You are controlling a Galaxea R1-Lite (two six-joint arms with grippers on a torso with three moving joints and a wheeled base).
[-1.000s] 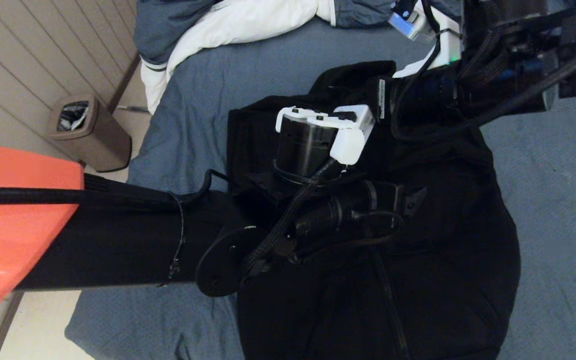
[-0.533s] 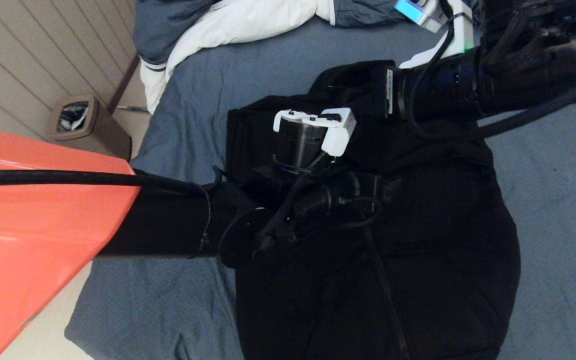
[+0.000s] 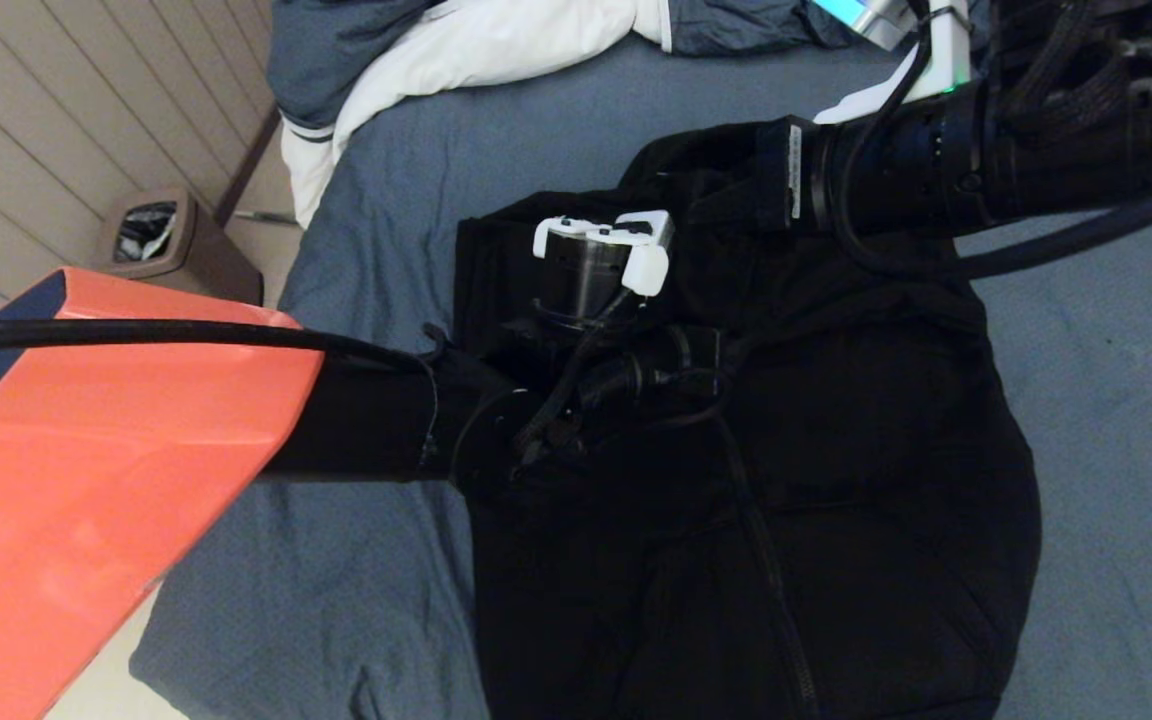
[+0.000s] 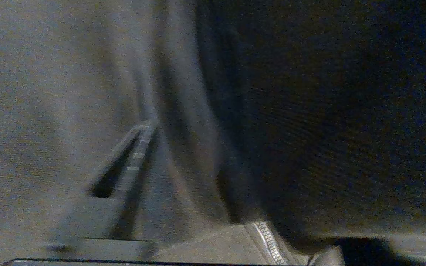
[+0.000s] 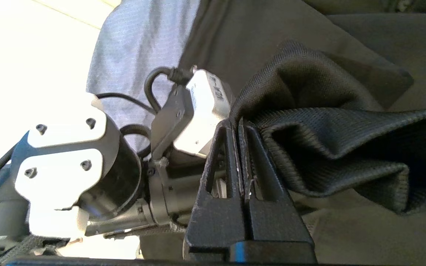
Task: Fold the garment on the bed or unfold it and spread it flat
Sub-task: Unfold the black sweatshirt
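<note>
Left gripper (image 3: 706,345) dropped lower toward 10 o'clock on the garment (image 3: 836,480), jaws' state unclear; right gripper (image 5: 239,129) clenched on fabric, folding underway.

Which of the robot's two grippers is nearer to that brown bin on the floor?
Left. The left gripper hangs over the garment near its upper middle; the right gripper pinches a fold farther from the bin.

Left pincer (image 4: 131,177) blurred; garment (image 3: 816,500) cut off below.
</note>
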